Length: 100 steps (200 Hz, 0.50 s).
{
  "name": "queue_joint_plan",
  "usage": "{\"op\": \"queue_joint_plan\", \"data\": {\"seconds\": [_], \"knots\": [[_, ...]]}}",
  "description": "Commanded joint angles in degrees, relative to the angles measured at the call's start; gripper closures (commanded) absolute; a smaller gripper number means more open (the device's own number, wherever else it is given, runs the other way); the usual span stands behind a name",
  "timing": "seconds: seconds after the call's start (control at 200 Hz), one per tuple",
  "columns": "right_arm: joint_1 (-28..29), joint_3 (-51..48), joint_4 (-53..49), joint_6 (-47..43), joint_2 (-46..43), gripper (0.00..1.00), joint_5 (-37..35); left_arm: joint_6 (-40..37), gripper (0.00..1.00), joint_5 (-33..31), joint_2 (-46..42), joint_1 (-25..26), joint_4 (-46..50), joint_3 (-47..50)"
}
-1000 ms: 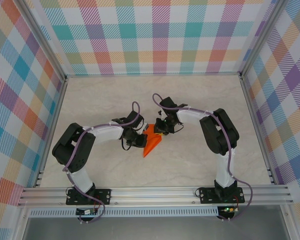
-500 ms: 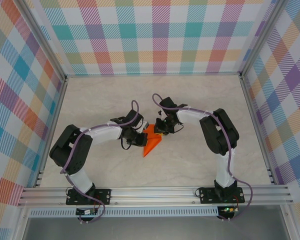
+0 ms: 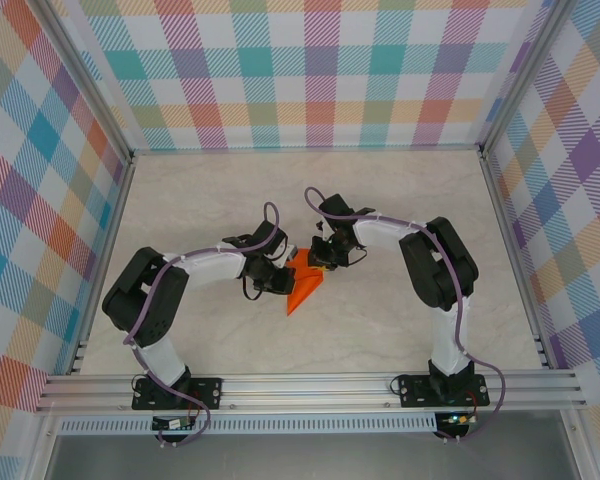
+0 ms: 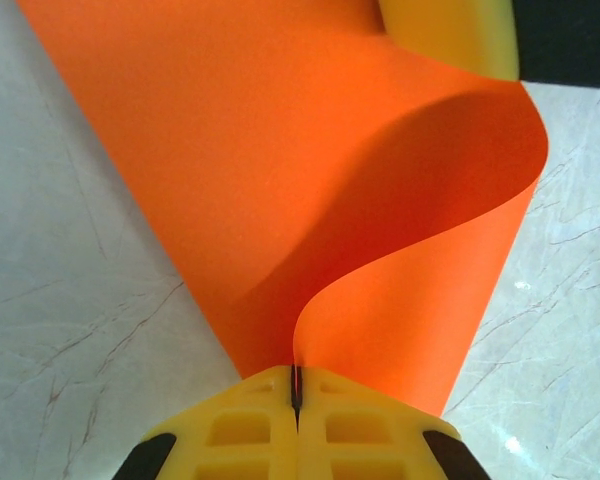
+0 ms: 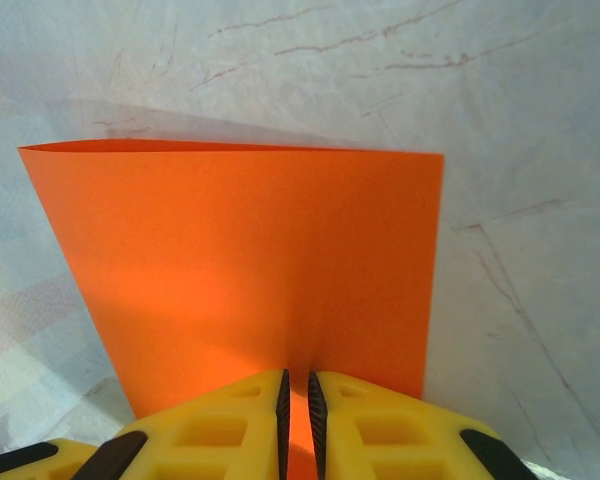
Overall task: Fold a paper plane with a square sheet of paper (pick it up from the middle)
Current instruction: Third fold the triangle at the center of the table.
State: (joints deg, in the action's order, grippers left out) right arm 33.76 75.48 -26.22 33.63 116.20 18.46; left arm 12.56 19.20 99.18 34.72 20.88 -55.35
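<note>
1. Plainly, the count is one orange paper plane [image 3: 302, 287] and two grippers, on one pale table [image 3: 410, 200] walled by checked panels [image 3: 320, 70].
2. The paper plane lies at the middle of the table, between the two grippers, with its narrow tip towards the near edge.
3. The left gripper [image 4: 295, 400] has its jaws pressed together on a thin raised edge of the paper. The right gripper [image 5: 297, 400] is slightly open over the sheet, with a narrow orange-filled slit between its pads [image 5: 230, 430].
4. The top view gives the dart outline. The left wrist view adds a flap curling up in a smooth S-bend, with a yellow finger [image 4: 450, 30] at its far corner. The right wrist view adds a flat panel with a straight far edge.
5. The paper is matt and smooth. The pads are moulded yellow with rectangular pockets. The table is stone-like and finely veined.
</note>
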Motion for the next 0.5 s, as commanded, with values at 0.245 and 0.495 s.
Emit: {"op": "queue_joint_plan", "data": {"seconds": [0.245,0.495], "knots": [[0.6,-1.7,-2.2,0.4,1.3,0.83,-2.0,0.4,0.98,-1.0,0.0,-0.7,0.7,-0.1],[0.6,-1.8,-2.2,0.3,1.4,0.83,-2.0,0.8,0.98,-1.5,0.0,-0.7,0.0,0.6]]}}
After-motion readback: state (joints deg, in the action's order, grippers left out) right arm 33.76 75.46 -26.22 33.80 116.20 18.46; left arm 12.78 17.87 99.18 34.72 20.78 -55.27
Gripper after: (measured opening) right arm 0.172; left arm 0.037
